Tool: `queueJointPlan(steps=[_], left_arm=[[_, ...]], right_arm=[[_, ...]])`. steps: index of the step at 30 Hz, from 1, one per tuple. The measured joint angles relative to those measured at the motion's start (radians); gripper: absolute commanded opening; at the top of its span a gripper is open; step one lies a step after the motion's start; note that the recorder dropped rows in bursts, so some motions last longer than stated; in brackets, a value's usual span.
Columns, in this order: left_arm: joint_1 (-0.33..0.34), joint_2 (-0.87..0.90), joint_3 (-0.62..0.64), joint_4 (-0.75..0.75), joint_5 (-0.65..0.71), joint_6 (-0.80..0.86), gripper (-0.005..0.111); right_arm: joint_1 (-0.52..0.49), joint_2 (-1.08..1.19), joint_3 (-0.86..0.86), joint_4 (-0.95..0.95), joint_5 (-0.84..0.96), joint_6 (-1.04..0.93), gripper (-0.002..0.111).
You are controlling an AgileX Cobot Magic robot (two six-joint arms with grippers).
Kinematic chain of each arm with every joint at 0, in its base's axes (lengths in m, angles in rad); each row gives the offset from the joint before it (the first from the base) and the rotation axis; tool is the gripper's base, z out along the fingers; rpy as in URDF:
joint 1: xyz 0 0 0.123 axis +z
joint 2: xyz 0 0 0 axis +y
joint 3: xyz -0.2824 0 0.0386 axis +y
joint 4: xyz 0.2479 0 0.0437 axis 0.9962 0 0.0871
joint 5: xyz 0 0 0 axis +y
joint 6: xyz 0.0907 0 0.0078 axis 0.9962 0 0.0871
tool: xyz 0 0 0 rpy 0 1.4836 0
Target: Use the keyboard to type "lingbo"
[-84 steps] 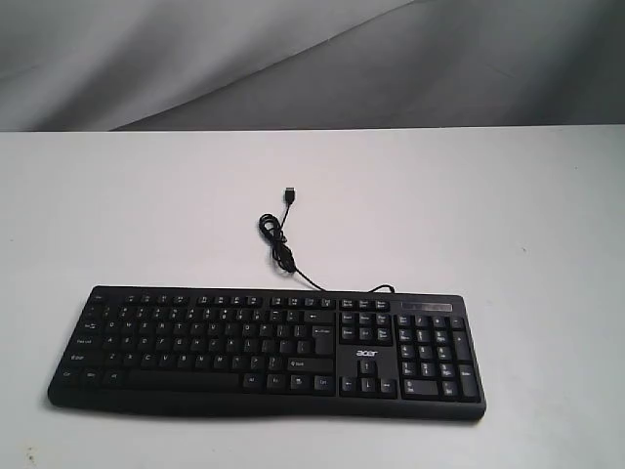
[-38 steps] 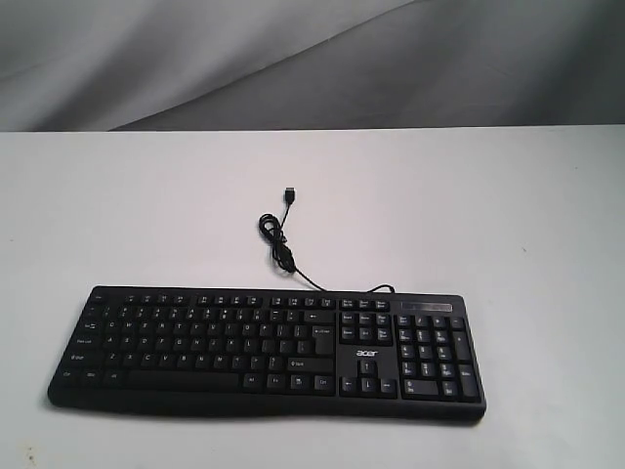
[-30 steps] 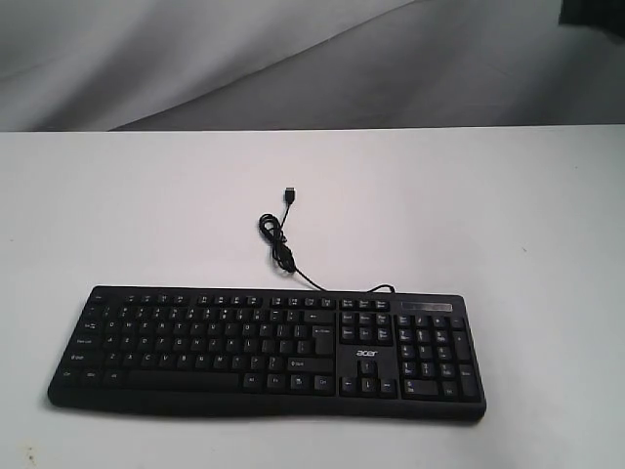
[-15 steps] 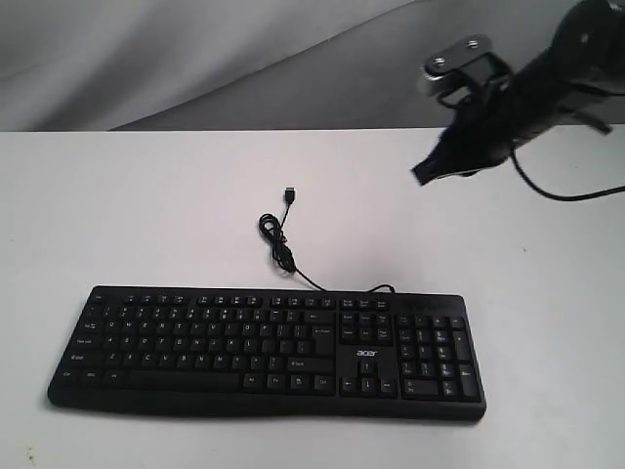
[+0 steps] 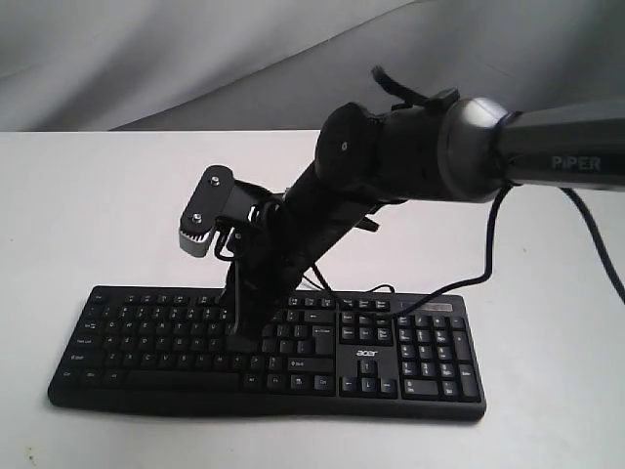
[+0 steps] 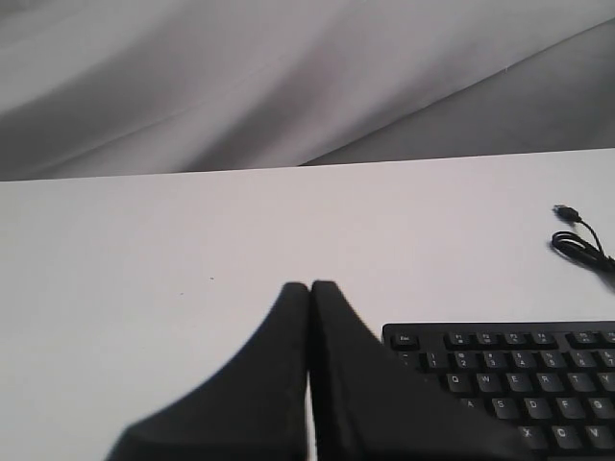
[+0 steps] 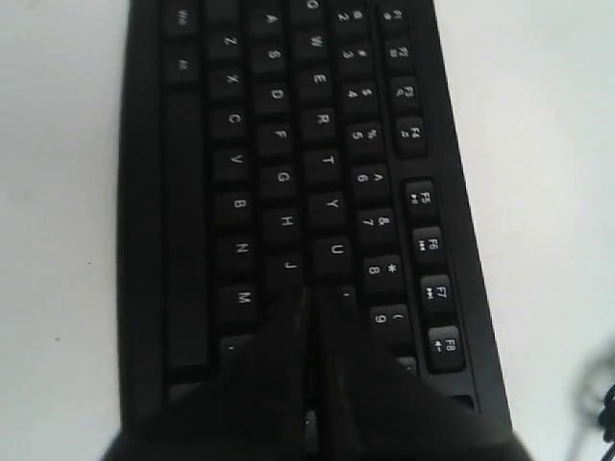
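Observation:
The black keyboard (image 5: pixel 156 344) lies near the front of the white table, number pad to the right. My right gripper (image 5: pixel 245 339) has reached across from the right and points down at the middle of the letter keys. In the right wrist view the right gripper (image 7: pixel 312 291) is shut, its tips just past the J key (image 7: pixel 287 266) on the keyboard (image 7: pixel 240 163), near the K and I keys; touch cannot be judged. My left gripper (image 6: pixel 309 286) is shut on nothing above bare table, beside the Esc corner of the keyboard (image 6: pixel 519 370). It does not show in the exterior view.
The keyboard's thin USB cable (image 6: pixel 579 240) coils on the table behind the keyboard and ends in a loose plug (image 6: pixel 565 210). The right arm (image 5: pixel 439 147) hides most of it in the exterior view. Grey cloth (image 5: pixel 195 59) hangs behind the white table (image 5: pixel 88 215).
The right arm came in from the upper right and swept down and left over the keyboard. Its shut gripper now points at the middle letter keys. The keyboard has not moved.

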Motion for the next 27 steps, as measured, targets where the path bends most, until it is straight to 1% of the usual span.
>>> queueJointPlan(steps=[4,27], left_arm=[[0.000,0.000,0.000,0.000,0.000,0.000,0.001],[0.000,0.000,0.000,0.000,0.000,0.000,0.001]], right_arm=[[0.000,0.014,0.030,-0.019,-0.070,0.006,0.000],[0.027,0.060,0.049,-0.030,-0.067,0.028,0.000]])
